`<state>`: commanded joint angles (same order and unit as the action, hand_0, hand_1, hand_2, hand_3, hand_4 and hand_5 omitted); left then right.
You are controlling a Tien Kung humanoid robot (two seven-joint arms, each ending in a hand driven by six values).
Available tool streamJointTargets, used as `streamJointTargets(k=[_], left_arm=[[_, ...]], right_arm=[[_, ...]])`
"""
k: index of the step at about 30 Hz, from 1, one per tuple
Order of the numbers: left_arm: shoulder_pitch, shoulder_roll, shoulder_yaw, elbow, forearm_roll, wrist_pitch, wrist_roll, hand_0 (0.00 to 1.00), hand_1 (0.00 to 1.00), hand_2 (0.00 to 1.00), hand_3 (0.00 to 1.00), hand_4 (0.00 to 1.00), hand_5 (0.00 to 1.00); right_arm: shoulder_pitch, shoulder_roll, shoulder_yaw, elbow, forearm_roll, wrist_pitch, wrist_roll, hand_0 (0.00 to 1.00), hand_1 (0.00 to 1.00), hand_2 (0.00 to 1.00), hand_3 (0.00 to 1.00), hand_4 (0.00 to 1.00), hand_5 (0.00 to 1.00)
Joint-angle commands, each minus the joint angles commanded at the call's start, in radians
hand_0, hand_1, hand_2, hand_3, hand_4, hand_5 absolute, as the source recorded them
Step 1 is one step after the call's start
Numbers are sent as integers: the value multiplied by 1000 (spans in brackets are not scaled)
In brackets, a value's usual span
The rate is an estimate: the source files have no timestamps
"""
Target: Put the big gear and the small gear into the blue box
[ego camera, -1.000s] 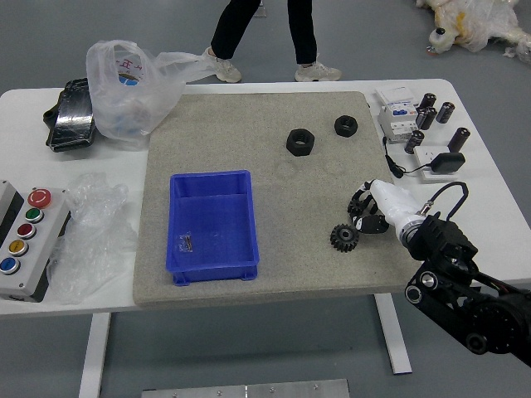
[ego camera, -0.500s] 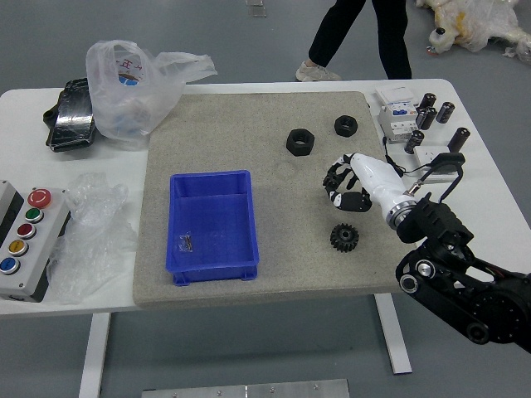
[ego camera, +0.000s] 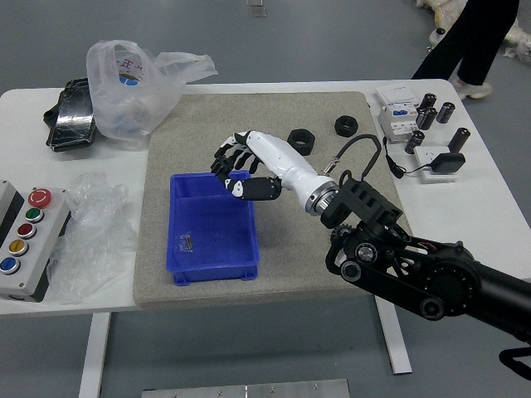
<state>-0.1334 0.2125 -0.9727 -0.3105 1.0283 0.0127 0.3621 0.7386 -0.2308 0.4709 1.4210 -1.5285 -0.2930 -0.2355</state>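
Observation:
My right hand [ego camera: 237, 172] is over the far right part of the blue box [ego camera: 213, 274], with its palm side down. Its fingers are curled around the dark big gear, which they mostly hide from this view. The box stands upright on the grey mat and holds only a tiny scrap at its left side. The small gear cannot be seen; my right forearm covers the part of the mat where it lay. My left hand is out of view.
Two black nuts [ego camera: 346, 126] lie at the mat's far right. Plastic bags [ego camera: 129, 91] and a button panel [ego camera: 33, 240] are at the left. Small devices and dark cylinders [ego camera: 459, 139] stand at the right. A person's legs [ego camera: 473, 41] show beyond the table.
My right hand has moved left and away from the near edge, from beside the small gear to above the box. The person's legs have shifted right.

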Motion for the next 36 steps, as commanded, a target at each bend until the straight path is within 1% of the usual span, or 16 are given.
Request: streamJointTargets(k=[3,4,9,10,11,15,16,21,22,27,28,33,34,36], left_arm=[[0,0,-3,0,3,0,1,714,629,635,737,727,438],[0,-1,-3,-1,3,0,2,715,629,635,737,727,438],[-1,-2,-1,-1,2,0,1,715,629,635,737,727,438],[-1,-2,-1,-1,2,0,1,715,629,635,737,727,438],[-1,-2,-1,-1,3,0,1,715,629,635,737,727,438],[-2,-1,-1,-1,3,0,1,715,629,635,737,727,438],[-2,-1,-1,-1,2,0,1,715,630,635,737,727,437],[-4,-3,-1,-2,4,0,1,715,630,635,737,727,437],[-4,-3,-1,-2,4,0,1,715,629,635,737,727,437],[-4,-3,-3,-2,6,-1,2,715,629,635,737,727,437],[-4,-3,-3,-2,6,0,2,715,630,635,736,727,438],[-4,-3,-2,-2,6,0,1,715,630,635,736,727,438],[-4,-3,-2,-2,6,0,1,715,630,635,737,727,437],[-4,-3,-2,-2,6,0,1,715,630,635,737,727,437]], right_arm=[[19,8,-17,-21,-6,22,-4,506,612,567,521,528,2],[24,11,-22,-28,-9,30,-7,563,644,605,564,524,2],[40,15,-42,-38,1,64,-13,563,644,605,564,524,2],[43,16,-47,-37,9,70,-12,570,672,639,622,567,12],[46,17,-50,-37,14,73,-12,570,672,639,622,567,12],[54,21,-61,-37,26,81,-8,570,672,639,622,567,12],[56,22,-63,-39,24,82,-8,609,711,684,667,504,103],[65,25,-72,-54,-4,98,-23,609,711,684,667,504,103],[66,25,-74,-56,-9,102,-26,629,746,759,708,558,85],[68,27,-79,-58,-19,111,-34,629,746,759,708,558,85],[68,27,-80,-59,-19,112,-35,637,755,769,730,583,78],[66,27,-81,-61,-17,116,-38,637,755,769,730,583,78],[65,27,-81,-61,-17,117,-39,638,758,774,748,615,65],[61,25,-74,-59,-15,115,-39,638,758,774,748,615,65]])
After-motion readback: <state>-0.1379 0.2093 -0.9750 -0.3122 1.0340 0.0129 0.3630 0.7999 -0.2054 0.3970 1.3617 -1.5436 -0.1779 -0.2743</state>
